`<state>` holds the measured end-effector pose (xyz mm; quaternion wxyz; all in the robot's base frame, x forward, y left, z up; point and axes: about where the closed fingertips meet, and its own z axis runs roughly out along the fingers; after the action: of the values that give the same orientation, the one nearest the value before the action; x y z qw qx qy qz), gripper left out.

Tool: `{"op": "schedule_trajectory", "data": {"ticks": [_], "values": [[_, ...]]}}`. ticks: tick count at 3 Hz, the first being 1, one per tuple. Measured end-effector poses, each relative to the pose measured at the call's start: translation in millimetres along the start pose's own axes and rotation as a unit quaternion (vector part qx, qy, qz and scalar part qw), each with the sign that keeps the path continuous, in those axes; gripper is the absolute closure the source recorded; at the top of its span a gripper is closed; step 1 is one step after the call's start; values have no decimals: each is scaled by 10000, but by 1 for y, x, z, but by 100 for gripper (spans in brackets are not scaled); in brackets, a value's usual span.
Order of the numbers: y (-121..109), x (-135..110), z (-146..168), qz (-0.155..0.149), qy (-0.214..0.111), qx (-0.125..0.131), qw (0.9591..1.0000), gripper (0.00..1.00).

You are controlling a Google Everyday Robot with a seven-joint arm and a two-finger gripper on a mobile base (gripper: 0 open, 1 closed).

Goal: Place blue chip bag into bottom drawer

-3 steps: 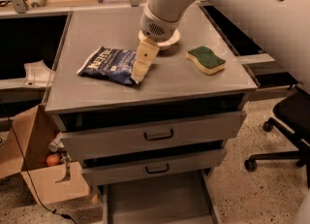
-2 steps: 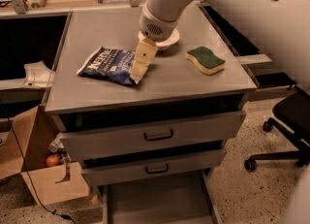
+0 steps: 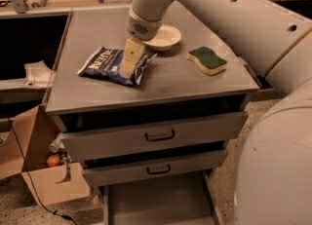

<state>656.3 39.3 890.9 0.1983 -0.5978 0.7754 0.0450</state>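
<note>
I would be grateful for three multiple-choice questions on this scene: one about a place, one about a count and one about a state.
1. Where is the crinkly navy-blue foil chip bag?
A. on the grey cabinet top
B. inside a drawer
C. on the floor

2. How many drawer fronts carry dark bar handles?
A. one
B. two
C. four

3. The lowest grey metal drawer is:
A. pulled out
B. pushed shut
C. full of boxes

Answers:
1 A: the bag lies on the top, under the cream gripper.
2 B: two handles show.
3 A: its bare flat bottom shows below the two fronts.
</note>
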Motion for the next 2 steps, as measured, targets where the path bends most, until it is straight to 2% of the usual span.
{"op": "schedule_trajectory", "data": {"ticks": [1, 2], "values": [[-9, -17, 14, 63, -323, -190, 9993, 0], [-8, -17, 19, 62, -322, -236, 9992, 0]]}}
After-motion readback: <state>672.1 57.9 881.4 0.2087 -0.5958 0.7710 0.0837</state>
